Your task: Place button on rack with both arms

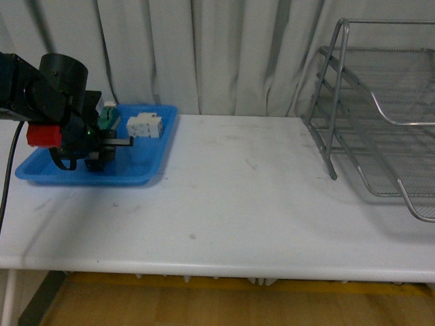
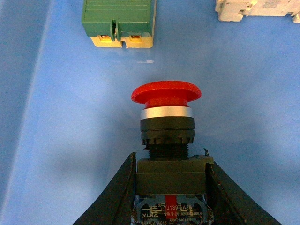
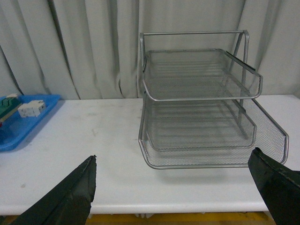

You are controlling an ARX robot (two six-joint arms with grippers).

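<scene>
The button [image 2: 166, 95] has a red mushroom cap, a silver ring and a dark blocky body. My left gripper [image 2: 171, 157] is shut on that body, its two black fingers pressed against either side, just over the floor of the blue tray [image 2: 47, 117]. In the front view the left arm [image 1: 58, 85] reaches down into the tray [image 1: 146, 175] at the far left, and the gripper [image 1: 102, 153] hides the button. The silver wire-mesh rack [image 1: 380, 122] stands at the table's right end. My right gripper [image 3: 173, 154] is open and empty, facing the rack [image 3: 201, 108] from a distance.
In the blue tray lie a green terminal block [image 2: 118, 23] and a white blocky component [image 2: 255, 9], both beyond the button's cap. The front view shows them at the tray's back: green block [image 1: 107, 115], white component [image 1: 145, 125]. White table [image 1: 238, 197] spans between tray and rack; curtain behind.
</scene>
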